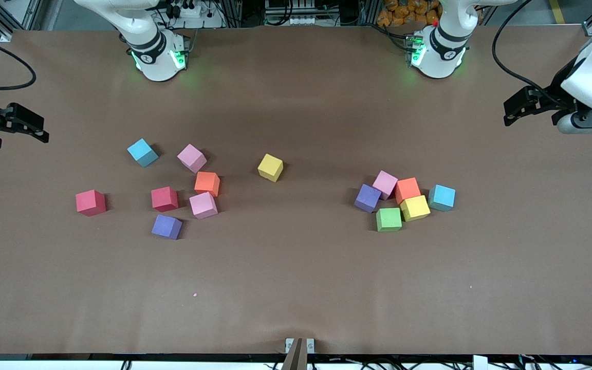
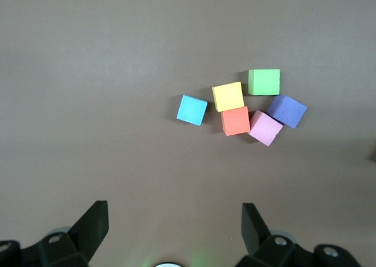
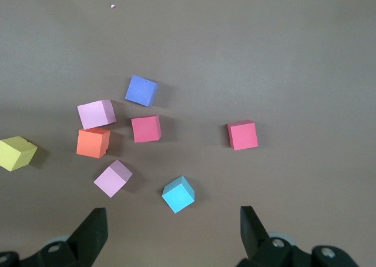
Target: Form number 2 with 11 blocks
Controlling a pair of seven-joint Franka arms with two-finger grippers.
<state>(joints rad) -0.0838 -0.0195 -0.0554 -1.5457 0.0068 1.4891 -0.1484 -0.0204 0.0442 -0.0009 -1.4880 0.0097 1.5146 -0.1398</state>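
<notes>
Nothing is built yet, so I judge this the very start: no number 2 anywhere, only loose blocks in two patches on the tabletop (image 1: pixel 296 288).

Toward the right arm's end, seven sit scattered and mostly apart: light blue (image 1: pixel 142 152), pink (image 1: pixel 191 158), orange (image 1: pixel 207 183), second pink (image 1: pixel 203 205), red (image 1: pixel 165 199), purple (image 1: pixel 166 226), and another red (image 1: pixel 90 202) off alone toward that end's edge. A yellow block (image 1: pixel 270 167) sits near the middle.

Toward the left arm's end, six are packed tight, several touching: purple (image 1: pixel 368 198), pink (image 1: pixel 385 184), orange (image 1: pixel 407 189), yellow (image 1: pixel 415 208), green (image 1: pixel 388 219), light blue (image 1: pixel 441 198).

Right gripper (image 1: pixel 39 131) hangs over its end's edge, jaws spread, empty. Left gripper (image 1: pixel 514 109) hangs over the other end's edge, also spread and empty. Both arms wait.

Fourteen blocks, so three are spare. The next move, as I see it, calls for choosing a bare patch near the middle and grabbing an isolated block first, like the yellow one; the tight cluster leaves little finger room.
</notes>
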